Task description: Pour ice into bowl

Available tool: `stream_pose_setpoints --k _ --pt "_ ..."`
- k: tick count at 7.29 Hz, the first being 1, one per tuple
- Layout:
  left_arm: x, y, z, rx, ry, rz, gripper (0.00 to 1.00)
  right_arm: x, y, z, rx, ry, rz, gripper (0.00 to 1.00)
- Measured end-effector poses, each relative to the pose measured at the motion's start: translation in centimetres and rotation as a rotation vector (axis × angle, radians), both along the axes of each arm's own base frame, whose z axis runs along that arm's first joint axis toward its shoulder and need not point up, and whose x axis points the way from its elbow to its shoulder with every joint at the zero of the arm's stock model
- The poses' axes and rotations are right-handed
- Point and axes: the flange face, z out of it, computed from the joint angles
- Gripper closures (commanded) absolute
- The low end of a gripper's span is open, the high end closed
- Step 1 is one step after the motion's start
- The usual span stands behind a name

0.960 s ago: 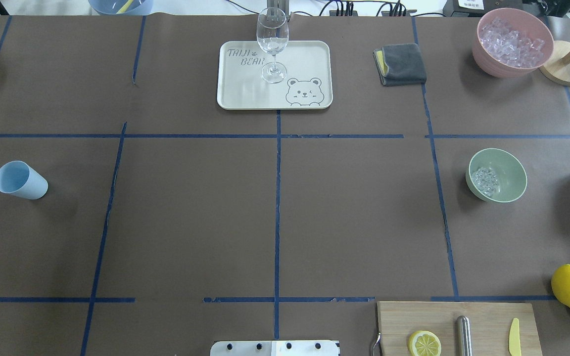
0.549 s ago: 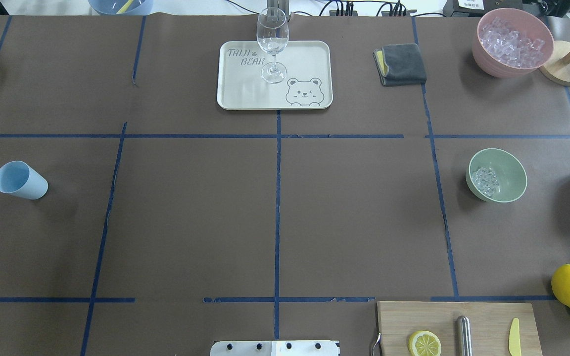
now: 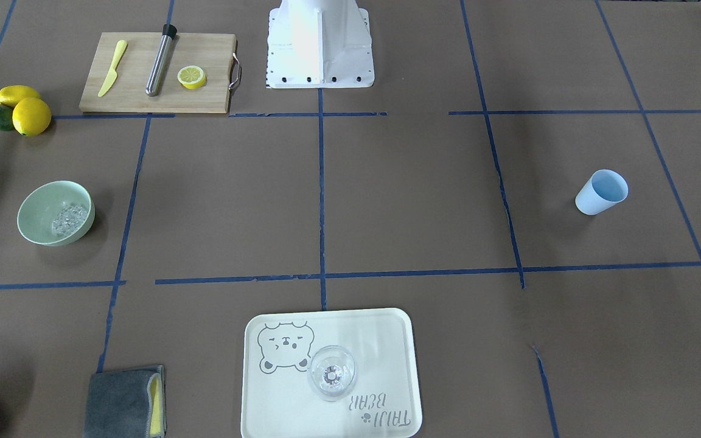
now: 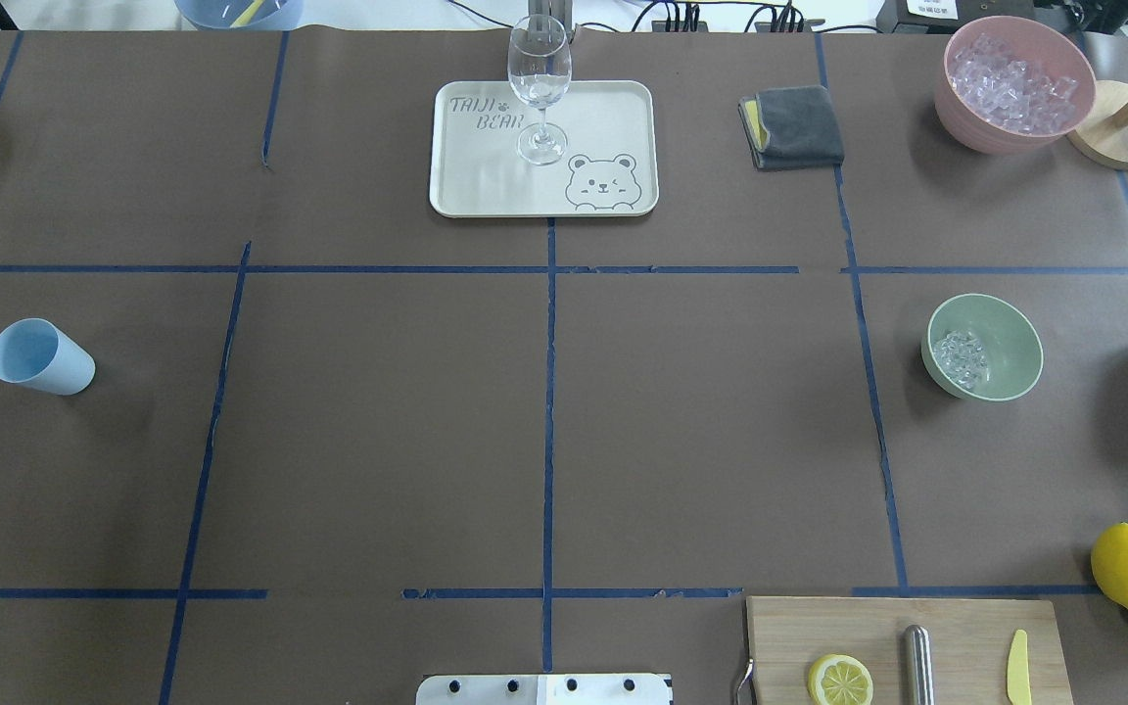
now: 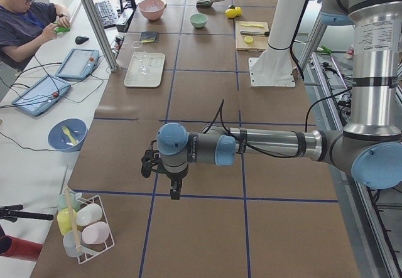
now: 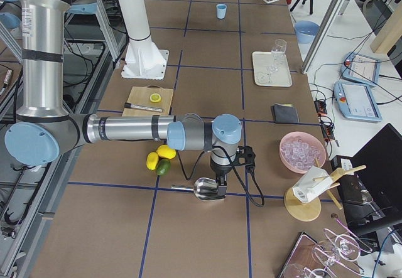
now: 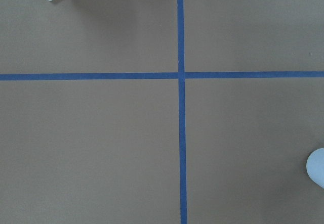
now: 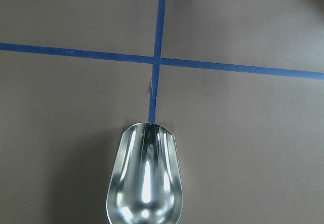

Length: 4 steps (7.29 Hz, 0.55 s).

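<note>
Two robot arms reach low over a brown table (image 4: 544,431) marked with blue tape. We see the mint-green bowl (image 4: 1010,338) standing upright on the robot's right side, with a small heap of clear ice (image 4: 959,357) lying inside it. The right gripper (image 6: 221,189) hangs at a shiny metal scoop (image 8: 144,178) near the table's right end. The left gripper (image 5: 174,192) hangs above the table near its left end. We cannot tell whether either claw is released or clenched. A pink bowl (image 4: 975,127) heaped with cubes stands well apart.
</note>
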Motion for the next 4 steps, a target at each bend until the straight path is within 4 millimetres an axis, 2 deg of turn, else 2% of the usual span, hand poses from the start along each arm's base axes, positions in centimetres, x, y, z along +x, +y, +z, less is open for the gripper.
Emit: stream_pose_setpoints --k 4 --pt "0.04 0.07 0.44 -0.01 0.002 0.001 0.0 0.0 0.12 0.24 -0.004 0.001 0.0 0.0"
